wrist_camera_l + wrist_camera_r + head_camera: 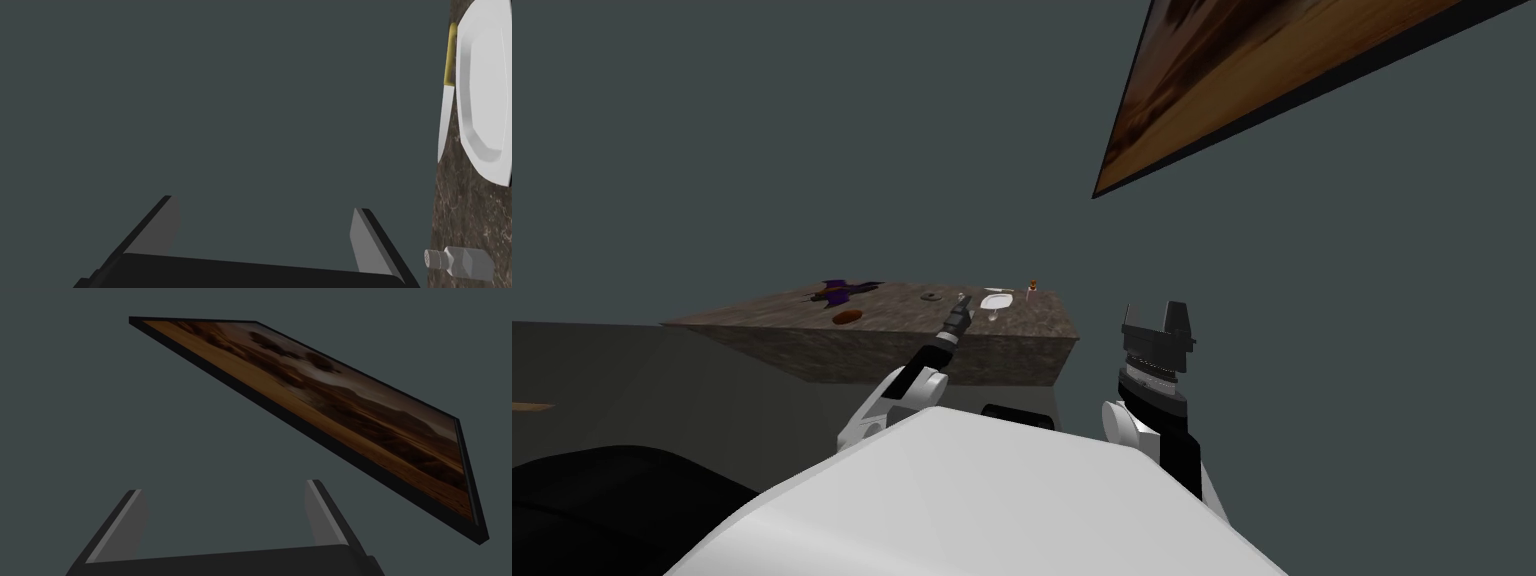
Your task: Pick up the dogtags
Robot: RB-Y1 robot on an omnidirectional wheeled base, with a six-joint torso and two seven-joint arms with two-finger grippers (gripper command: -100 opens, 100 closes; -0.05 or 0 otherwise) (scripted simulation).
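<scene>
The left gripper (265, 204), spread wide and empty like the raised right gripper (224, 485), is best swung from the white plate (487, 90) toward what are judged the dogtags (930, 296).

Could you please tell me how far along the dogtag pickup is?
Done: only the approach; left gripper hangs open at the brown table, near the white plate. In hand: nothing. Remaining: move to the small grey thing, perhaps the dogtags, shut on it, lift. Raised right gripper: open.
</scene>
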